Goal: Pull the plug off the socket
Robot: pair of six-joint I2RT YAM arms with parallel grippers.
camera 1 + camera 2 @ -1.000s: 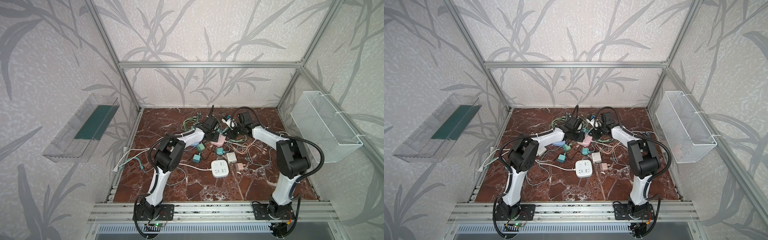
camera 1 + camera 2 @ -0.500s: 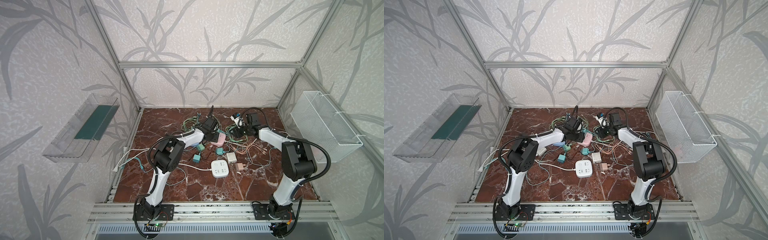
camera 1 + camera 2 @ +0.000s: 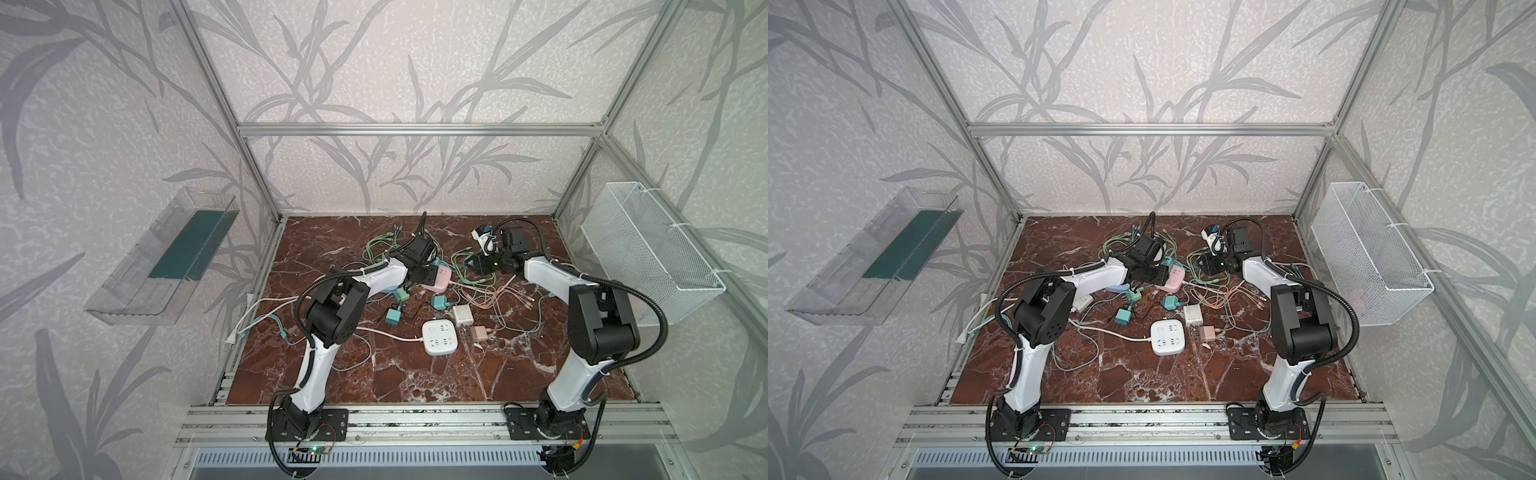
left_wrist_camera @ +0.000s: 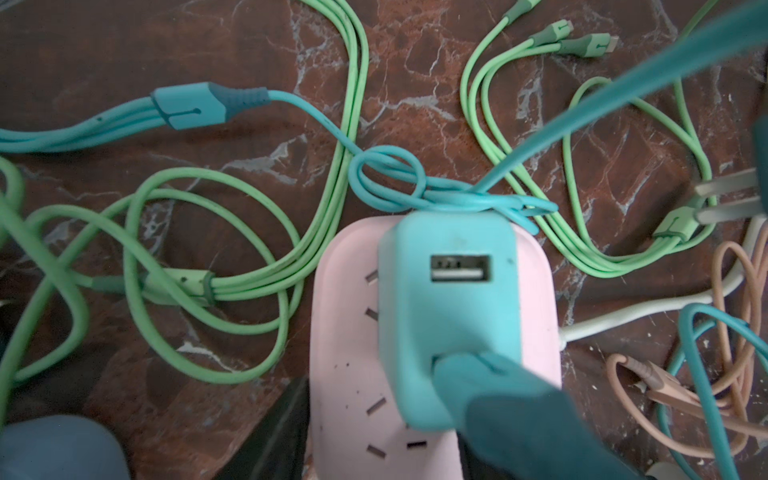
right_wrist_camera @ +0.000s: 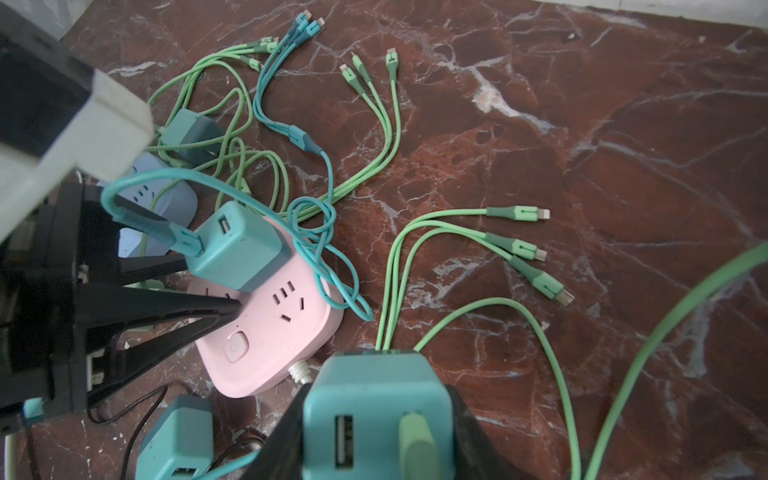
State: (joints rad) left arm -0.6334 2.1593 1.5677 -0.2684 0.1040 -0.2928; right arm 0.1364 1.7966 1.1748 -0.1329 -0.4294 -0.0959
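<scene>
A pink socket (image 3: 437,282) (image 3: 1174,282) lies at the back middle of the marble floor. My left gripper (image 4: 382,436) (image 3: 419,276) is part open at the socket (image 4: 349,332), black fingers (image 5: 187,309) against its sides. One teal plug (image 4: 449,311) (image 5: 237,245) with a teal cable still sits in it. My right gripper (image 5: 376,436) (image 3: 478,264) (image 3: 1208,264) is shut on a second teal plug (image 5: 374,399) with a green cable, held clear of the socket to its right.
Green, teal and salmon cables tangle around the socket. A white power strip (image 3: 439,337), a white charger (image 3: 462,314), a pink adapter (image 3: 480,333) and loose teal chargers (image 3: 392,318) lie nearer the front. A blue socket (image 5: 162,195) sits left of the pink one. A wire basket (image 3: 648,253) hangs on the right wall.
My right gripper has drawn back to the right, away from the pink socket, carrying the teal plug with the green cable. The left gripper and the socket have stayed put.
</scene>
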